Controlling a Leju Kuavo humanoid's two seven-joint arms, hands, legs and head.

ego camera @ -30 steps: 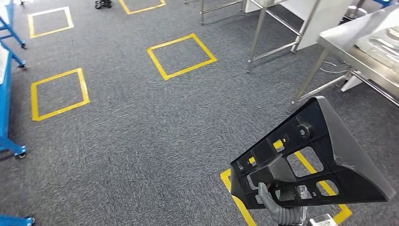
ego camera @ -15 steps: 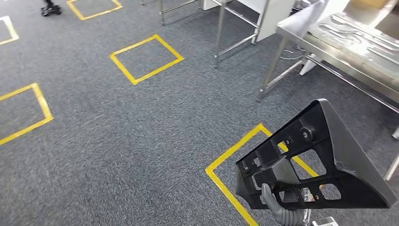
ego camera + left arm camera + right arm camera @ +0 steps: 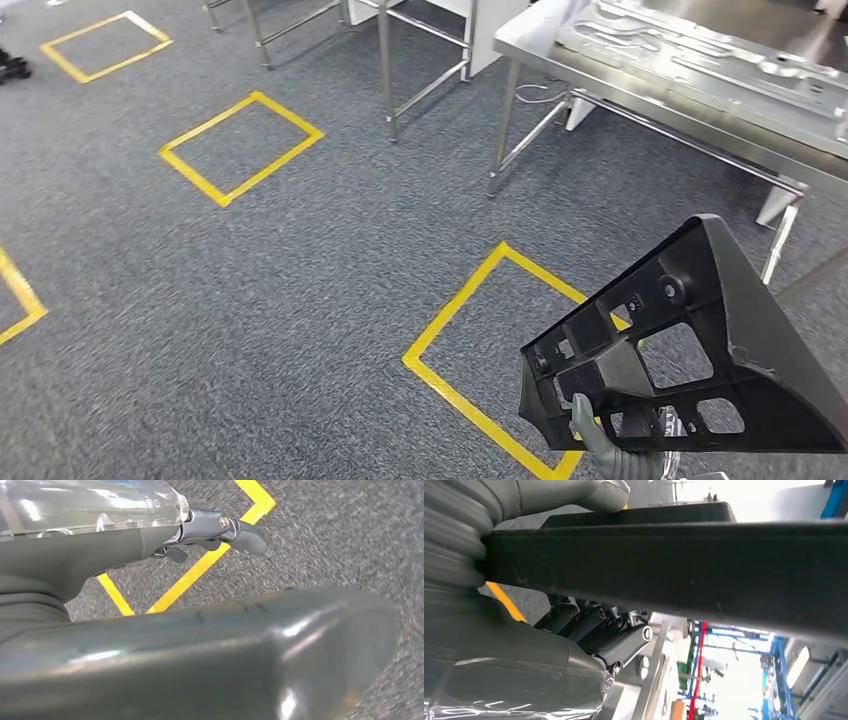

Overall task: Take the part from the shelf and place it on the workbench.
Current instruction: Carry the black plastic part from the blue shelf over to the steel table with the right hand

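Grey carpet with yellow taped squares [image 3: 240, 148] is sliding leftward as the robot turns, bringing the steel workbench [image 3: 640, 95] nearer ahead, while the right hand [image 3: 610, 450] is gripping the black part [image 3: 740, 370] short of it; left hand [image 3: 220, 530] is hanging empty, fingers open

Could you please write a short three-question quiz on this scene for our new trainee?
1. True or false: the black triangular plastic part already lies on the stainless steel workbench.
2. Which hand holds the part?
A. the left hand
B. the right hand
C. both hands
3. Fill in: on the grey carpet, directly below the part in the head view, lies a square outline of ______ tape.

Key
1. False: it is held in the air above the carpet, apart from the workbench.
2. B: in the right wrist view the thumb lies on one side of the part and the fingers on the other; the left hand holds nothing.
3. Yellow.
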